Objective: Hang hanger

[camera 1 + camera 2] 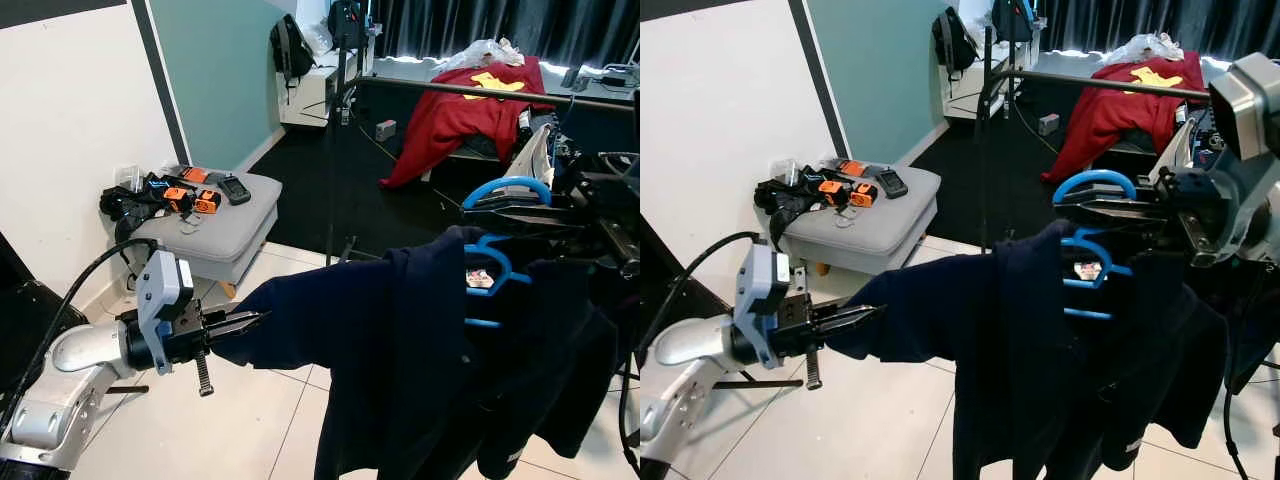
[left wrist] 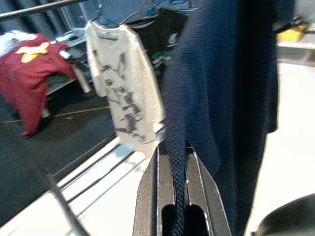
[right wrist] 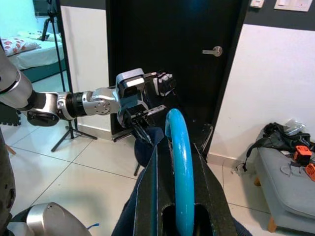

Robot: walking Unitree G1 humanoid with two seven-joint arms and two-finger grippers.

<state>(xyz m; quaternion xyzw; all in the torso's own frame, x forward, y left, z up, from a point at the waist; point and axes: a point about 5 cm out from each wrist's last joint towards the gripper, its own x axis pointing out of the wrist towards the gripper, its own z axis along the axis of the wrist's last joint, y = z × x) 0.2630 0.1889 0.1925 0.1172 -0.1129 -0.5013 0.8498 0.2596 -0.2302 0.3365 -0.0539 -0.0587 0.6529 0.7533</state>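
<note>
Carrying a blue plastic hanger [image 1: 1092,255] loaded with a navy short-sleeved top [image 1: 1060,370], held up in mid-air short of the black clothes rail [image 1: 1095,84] beyond. Hook [image 3: 180,167] clamped between the closed fingers of the right gripper [image 1: 1110,212], curve standing upright in the wrist view. One sleeve cuff [image 2: 178,182] pinched tight in the left gripper [image 1: 240,322], stretched out sideways and away from the body of the garment. Rail standing well beyond, past the tiled floor and over the dark carpet, with a red garment [image 1: 455,115] draped behind it and, in the left wrist view, a pale printed T-shirt [image 2: 123,98] already hanging. Grey ottoman [image 1: 215,225] with orange-and-black gadgets off to the left by the wall. To hang cleanly: close the distance first, raise the hook above the rail, keep its opening turned downward, lower until seated, and only then release. Better to let go of the sleeve early so no sideways pull twists the hanger. Free space on the rail hard to judge from here, possibly tight near the hanging shirts.
</note>
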